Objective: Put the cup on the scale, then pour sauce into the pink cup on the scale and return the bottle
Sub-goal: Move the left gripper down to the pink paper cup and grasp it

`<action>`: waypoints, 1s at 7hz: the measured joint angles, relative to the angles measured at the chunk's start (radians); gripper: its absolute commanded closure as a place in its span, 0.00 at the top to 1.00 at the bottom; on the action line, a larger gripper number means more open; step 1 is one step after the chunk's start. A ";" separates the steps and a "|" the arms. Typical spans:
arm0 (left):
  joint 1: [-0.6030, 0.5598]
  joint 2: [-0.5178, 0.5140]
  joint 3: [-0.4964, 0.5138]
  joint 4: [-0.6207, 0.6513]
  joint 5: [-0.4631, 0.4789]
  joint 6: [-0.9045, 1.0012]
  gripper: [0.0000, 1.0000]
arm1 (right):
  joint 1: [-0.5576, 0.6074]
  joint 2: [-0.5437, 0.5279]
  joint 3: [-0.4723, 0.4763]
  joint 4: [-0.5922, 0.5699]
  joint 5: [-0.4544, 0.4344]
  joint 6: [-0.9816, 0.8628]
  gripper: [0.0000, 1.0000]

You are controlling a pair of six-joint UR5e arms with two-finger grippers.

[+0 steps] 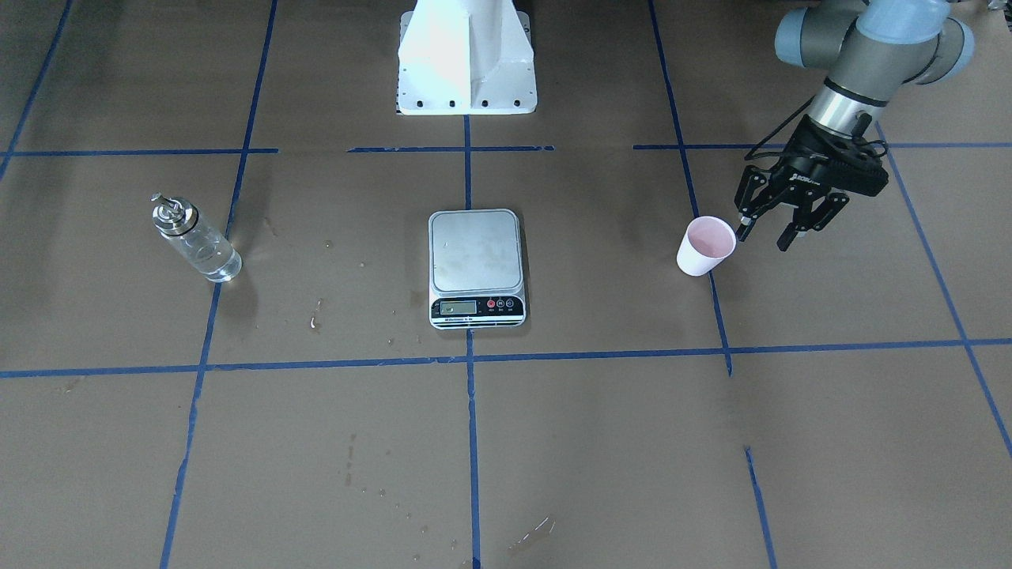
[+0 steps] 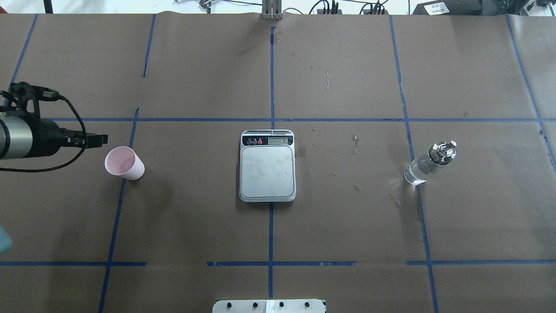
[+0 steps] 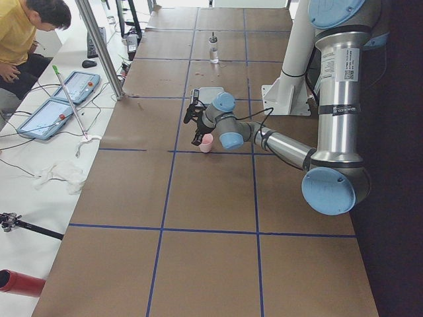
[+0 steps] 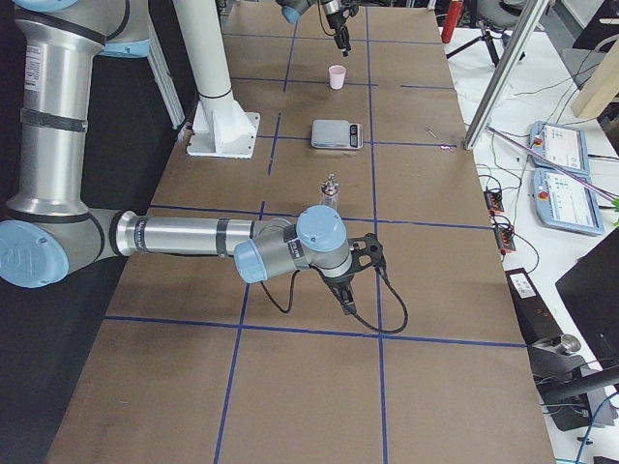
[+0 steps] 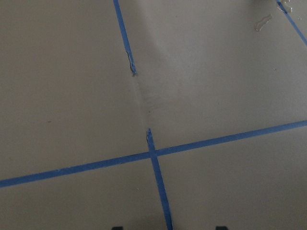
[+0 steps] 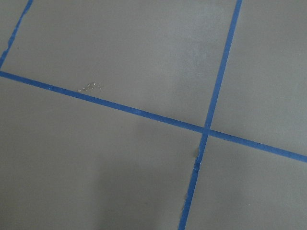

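The pink cup (image 1: 705, 246) (image 2: 124, 163) stands upright on the brown table, well off to the robot's left of the scale (image 1: 476, 265) (image 2: 267, 171). The scale's steel platform is bare. My left gripper (image 1: 764, 237) (image 3: 196, 129) is open and empty, just beside the cup's rim on the side away from the scale, not touching it. The glass bottle (image 1: 198, 241) (image 2: 428, 167) with clear sauce stands on the table on the robot's right. My right gripper (image 4: 343, 290) shows only in the exterior right view, low over the table; it is open.
The white robot base (image 1: 466, 59) stands behind the scale. Blue tape lines divide the brown paper, with small wet spots (image 2: 356, 141) between scale and bottle. An operator (image 3: 26, 39), tablets and a metal post (image 3: 99, 46) stand at the far table edge.
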State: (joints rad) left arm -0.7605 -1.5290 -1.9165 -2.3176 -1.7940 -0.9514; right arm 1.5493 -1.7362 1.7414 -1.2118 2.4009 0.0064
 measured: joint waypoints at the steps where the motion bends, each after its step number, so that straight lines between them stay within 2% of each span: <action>1: 0.024 -0.001 0.003 0.021 0.025 -0.010 0.57 | 0.000 0.000 0.000 0.000 0.000 0.000 1.00; 5: 0.077 -0.007 0.011 0.075 0.051 -0.011 0.46 | 0.000 -0.001 0.002 0.000 0.000 0.000 1.00; 7: 0.102 -0.008 0.014 0.080 0.053 -0.011 0.00 | 0.000 -0.004 0.003 0.000 0.000 0.000 1.00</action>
State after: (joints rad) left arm -0.6585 -1.5369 -1.9029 -2.2373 -1.7413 -0.9620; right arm 1.5492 -1.7401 1.7444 -1.2118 2.4007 0.0061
